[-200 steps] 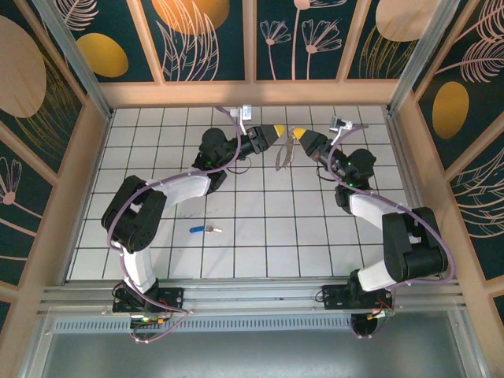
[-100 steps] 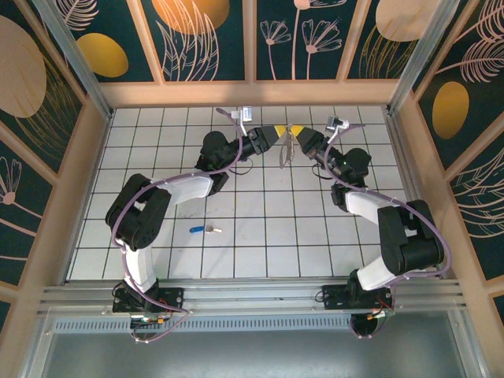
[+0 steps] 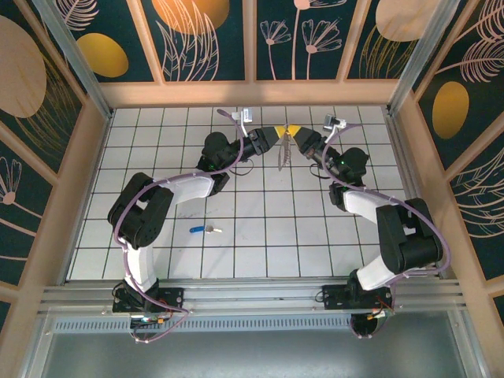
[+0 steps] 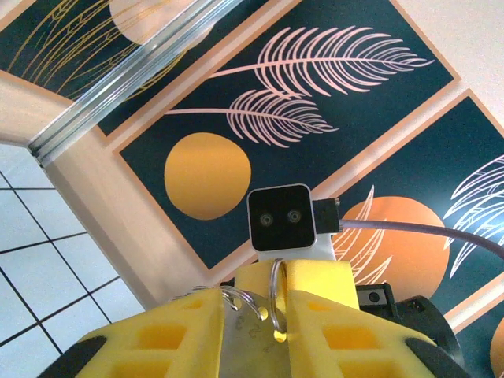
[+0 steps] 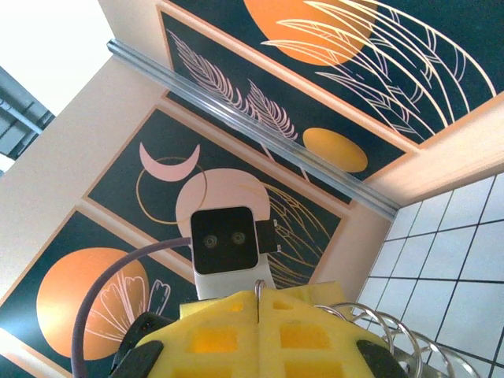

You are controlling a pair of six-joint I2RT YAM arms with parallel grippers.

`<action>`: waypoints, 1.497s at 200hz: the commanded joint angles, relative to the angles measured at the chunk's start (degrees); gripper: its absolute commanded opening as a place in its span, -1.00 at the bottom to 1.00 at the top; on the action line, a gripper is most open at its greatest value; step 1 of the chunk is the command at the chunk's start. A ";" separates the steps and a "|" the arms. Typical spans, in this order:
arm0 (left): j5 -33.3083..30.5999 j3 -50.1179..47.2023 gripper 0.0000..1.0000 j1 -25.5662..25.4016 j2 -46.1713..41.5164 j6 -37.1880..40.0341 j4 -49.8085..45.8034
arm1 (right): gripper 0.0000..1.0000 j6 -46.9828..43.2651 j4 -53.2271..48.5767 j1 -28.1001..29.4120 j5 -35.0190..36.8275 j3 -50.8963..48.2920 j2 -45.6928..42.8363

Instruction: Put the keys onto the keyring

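Observation:
The key (image 3: 201, 230), silver with a blue head, lies flat on the tiles in front of the left arm, far from both grippers. The two grippers meet tip to tip above the back of the table. The keyring (image 3: 283, 153) hangs down between them. My left gripper (image 3: 277, 132) (image 4: 256, 303) has a silver metal tag (image 4: 252, 346) of the keyring filling the gap between its yellow fingers, with a thin ring (image 4: 276, 299) standing up from it. My right gripper (image 3: 298, 134) (image 5: 258, 303) is shut, pinching that thin ring (image 5: 259, 288) edge-on.
Wooden walls with painted panels enclose the tiled floor (image 3: 260, 236); the back wall (image 3: 252, 93) is close behind the grippers. The right wrist's camera block (image 4: 282, 220) faces the left one (image 5: 224, 240) at short range. More wire rings (image 5: 394, 331) stick out beside the right fingers.
The right gripper has moved left and up against the left gripper's tips, and the keyring has shifted slightly with it. The left jaws have narrowed a little. The key has not moved.

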 commanded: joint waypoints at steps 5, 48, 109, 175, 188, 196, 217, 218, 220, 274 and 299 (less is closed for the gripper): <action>0.05 1.32 -0.46 -0.42 0.60 -0.45 3.27 | -1.00 0.14 4.24 0.63 0.36 2.22 0.62; 0.24 1.66 -0.63 -0.43 0.87 -0.72 3.71 | -1.00 0.11 4.18 0.78 0.41 2.22 0.77; 0.67 2.19 -1.00 -0.45 1.29 -0.91 4.27 | -1.00 -0.21 3.43 0.65 -0.47 2.39 1.02; 2.48 4.13 -1.00 -0.49 -0.08 4.12 -2.77 | -0.30 -2.75 -1.38 -4.33 -2.14 -0.63 -4.50; 3.24 5.30 -1.00 -0.44 -0.37 6.07 -5.80 | -0.27 -3.86 -3.01 -5.66 -2.30 -1.51 -5.99; 3.97 6.29 -1.00 -0.49 -0.43 7.09 -7.65 | -0.27 -4.64 -4.05 -6.39 -2.70 -1.85 -6.70; 6.49 9.48 -1.00 -0.41 0.11 9.76 -12.96 | -0.27 -6.00 -5.59 -7.71 -3.43 -2.74 -7.91; 6.66 9.57 -1.00 -0.41 0.18 9.88 -13.23 | -0.27 -6.00 -5.59 -7.76 -3.49 -2.76 -7.95; 7.01 10.06 -1.00 -0.42 0.27 10.13 -13.77 | -0.27 -6.09 -5.66 -7.91 -3.64 -2.71 -7.95; 15.25 20.80 -1.00 -0.40 2.77 18.65 -31.44 | -0.30 -6.88 -4.90 -10.51 -7.88 -3.70 -7.74; 16.87 25.03 -1.00 -0.41 3.71 23.09 -40.15 | -0.31 -7.18 -4.45 -10.71 -9.21 -3.93 -7.74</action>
